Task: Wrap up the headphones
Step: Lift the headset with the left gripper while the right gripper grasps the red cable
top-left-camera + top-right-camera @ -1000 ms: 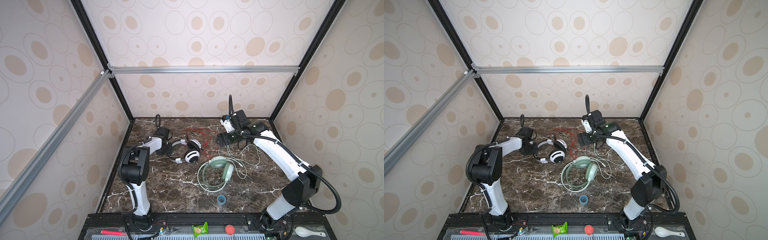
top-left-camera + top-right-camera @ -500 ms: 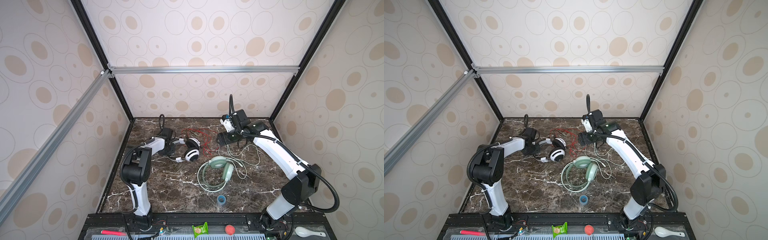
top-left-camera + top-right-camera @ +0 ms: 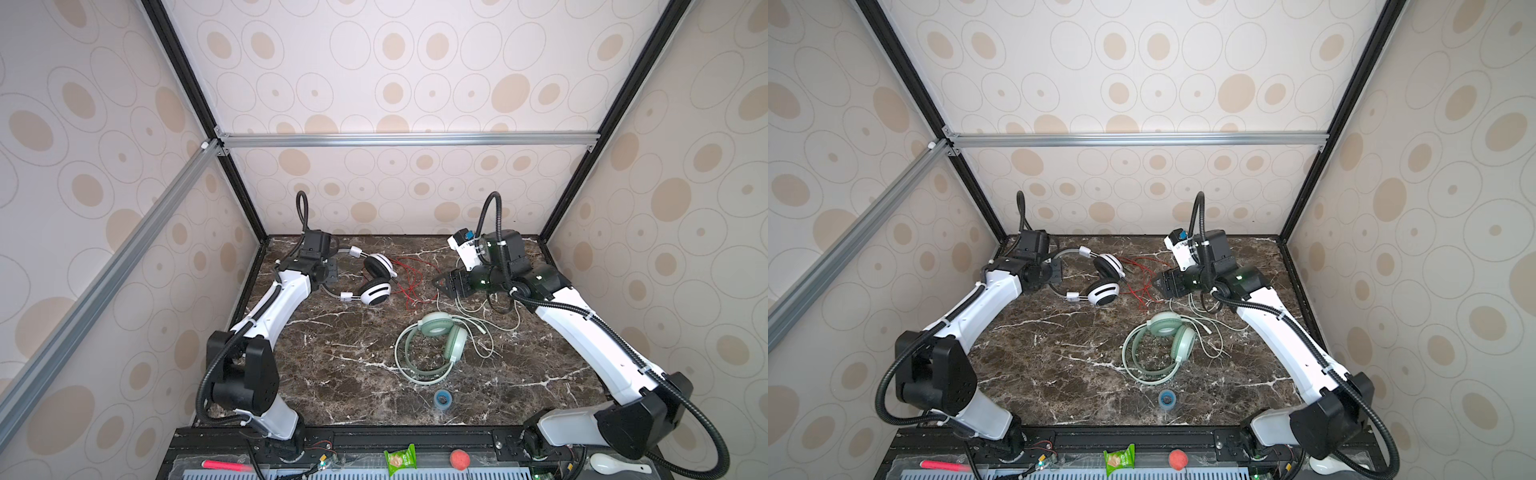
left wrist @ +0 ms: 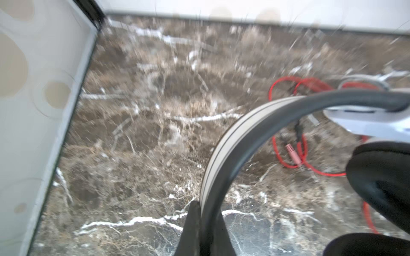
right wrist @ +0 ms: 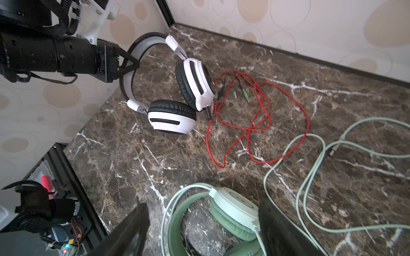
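Headphones in two pairs on the table [image 3: 332, 353]. At the back left, close to the side wall, white-and-black headphones [image 3: 375, 292] [image 3: 1105, 292]: headband arching toward the wall, both cups turned toward the table's middle, one behind the other. Held at the headband by the left gripper [image 3: 330, 271] [image 5: 135, 64], jaws pressed shut on the grey-and-black band; band seen edge-on between the fingers in the left wrist view. Cups resting on the table or just above it: cannot tell. Beside the cups, red cable [image 3: 411, 282] [image 5: 255, 115]: sprawls in loose, tangled loops across the back middle of the table, small plugs lying among the loops.

Nearer the front and right of middle, mint green headphones [image 3: 436, 328] [image 3: 1165, 328]: lie flat on the table, cups folded together at the far end of the band's loop. Pale cable [image 5: 310, 135]: wanders from them toward the right arm in slack curves, crossing the outer loop of the red cable.

Right gripper [image 3: 437, 283] [image 3: 1159, 283]: hovers above the table beside the red tangle, over the far end of the pale cable, pointing toward the left arm, jaws spread wide, holding nothing. Near the green band, toward the front edge, roll of blue tape [image 3: 441, 398].
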